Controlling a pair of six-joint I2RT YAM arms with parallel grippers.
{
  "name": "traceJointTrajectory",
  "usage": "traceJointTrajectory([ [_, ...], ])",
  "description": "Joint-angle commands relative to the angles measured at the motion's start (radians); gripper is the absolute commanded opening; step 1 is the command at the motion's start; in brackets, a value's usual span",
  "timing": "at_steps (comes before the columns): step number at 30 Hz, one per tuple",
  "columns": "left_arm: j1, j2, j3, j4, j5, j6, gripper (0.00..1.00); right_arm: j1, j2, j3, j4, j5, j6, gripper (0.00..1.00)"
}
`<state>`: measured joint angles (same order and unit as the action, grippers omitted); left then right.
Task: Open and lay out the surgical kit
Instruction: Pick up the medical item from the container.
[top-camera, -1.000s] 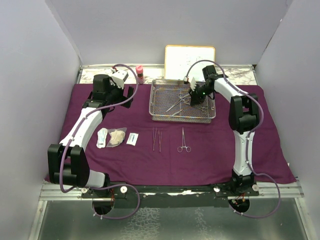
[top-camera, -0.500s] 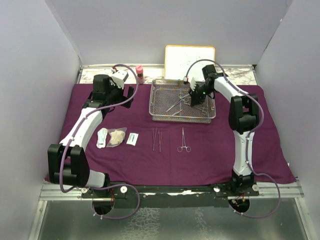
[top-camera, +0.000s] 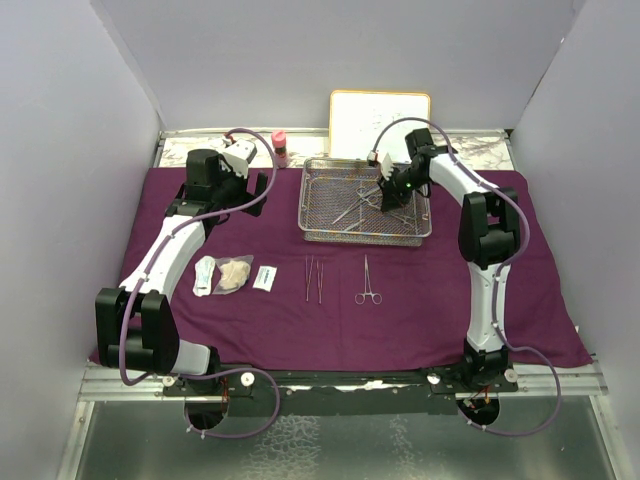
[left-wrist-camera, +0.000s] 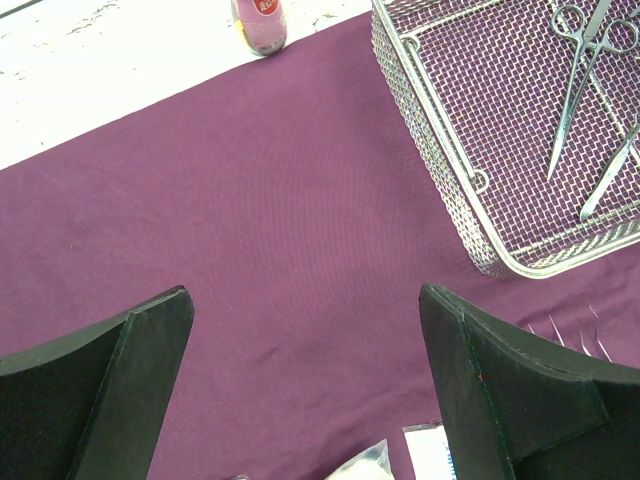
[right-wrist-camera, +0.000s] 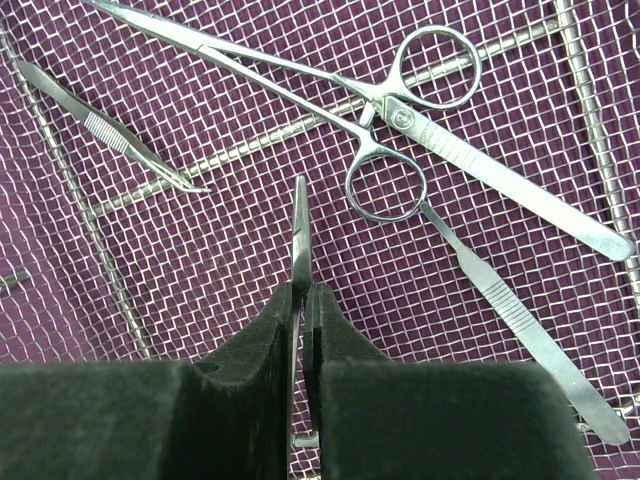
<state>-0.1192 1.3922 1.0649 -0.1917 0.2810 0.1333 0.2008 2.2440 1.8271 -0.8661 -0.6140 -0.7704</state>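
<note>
The purple cloth (top-camera: 420, 320) lies spread flat over the table. On it at the back stands the wire-mesh tray (top-camera: 365, 240), its wall also in the left wrist view (left-wrist-camera: 440, 150). My right gripper (right-wrist-camera: 303, 295) is down inside the tray (right-wrist-camera: 200, 260), shut on a slim steel instrument (right-wrist-camera: 300, 230) whose tip sticks out past the pads. A ring-handled clamp (right-wrist-camera: 385, 95), a flat handle (right-wrist-camera: 520, 330) and tweezers (right-wrist-camera: 110, 135) lie on the mesh. Packets (top-camera: 205, 275), gauze (top-camera: 235, 273), forceps (top-camera: 314, 279) and a clamp (top-camera: 367, 281) lie in a row in front. My left gripper (left-wrist-camera: 305, 295) hangs open over bare cloth.
A framed whiteboard (top-camera: 380, 120) leans on the back wall behind the tray. A pink-capped bottle (top-camera: 280, 147) stands at the back, left of the tray, also in the left wrist view (left-wrist-camera: 259, 22). Grey walls close in the left, right and back.
</note>
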Motion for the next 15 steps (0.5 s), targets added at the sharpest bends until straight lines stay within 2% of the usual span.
traceJointTrajectory([
  [1, 0.003, -0.032, -0.01, 0.023, 0.028, 0.006, 0.99, -0.005, -0.078, -0.005, 0.052, -0.03, 0.054, 0.01],
  [15, 0.004, -0.034, -0.015, 0.027, 0.032, 0.007, 0.99, -0.005, -0.116, -0.024, 0.119, -0.067, 0.143, 0.01],
])
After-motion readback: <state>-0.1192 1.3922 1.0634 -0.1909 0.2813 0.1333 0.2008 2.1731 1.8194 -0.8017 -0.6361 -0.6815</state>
